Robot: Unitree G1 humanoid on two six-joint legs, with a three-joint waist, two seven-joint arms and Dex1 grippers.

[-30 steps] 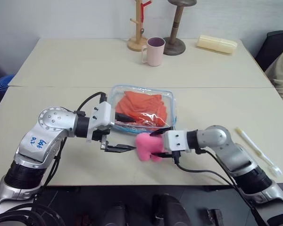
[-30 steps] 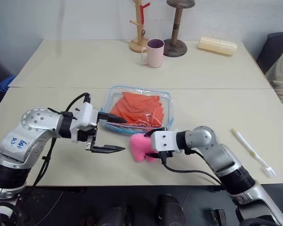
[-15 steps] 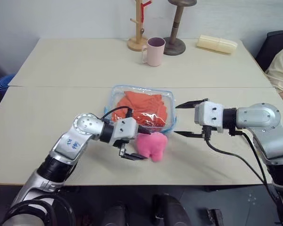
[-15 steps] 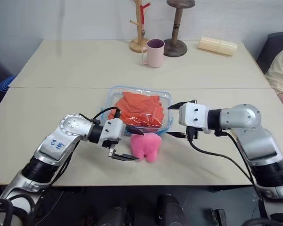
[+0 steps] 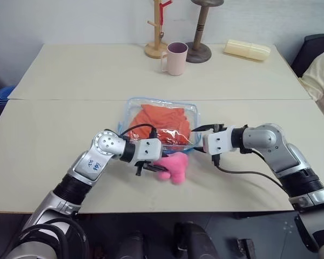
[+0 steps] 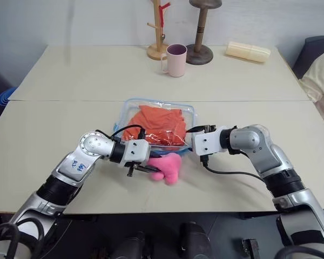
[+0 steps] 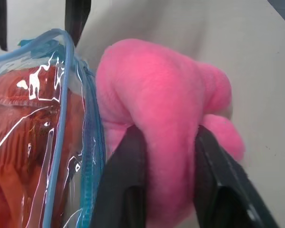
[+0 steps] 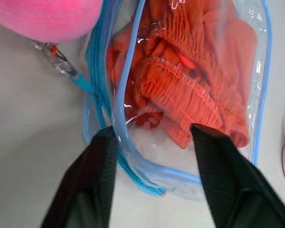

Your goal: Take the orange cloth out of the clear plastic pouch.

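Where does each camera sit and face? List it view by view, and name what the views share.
Head pair: looks forward and down from the robot's head over both arms, the clear plastic pouch and orange cloth.
Left wrist: looks along the left pincer, shut on the pink plush, with the pouch beside it.
Right wrist: looks along the right pincer astride the pouch's corner.
Shared: pouch, cloth, plush.

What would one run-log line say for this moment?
left fingers: shut on fluffy pink plush | right fingers: straddling clear plastic pouch corner | orange cloth: inside

Orange cloth [image 5: 161, 123] — partly behind glare
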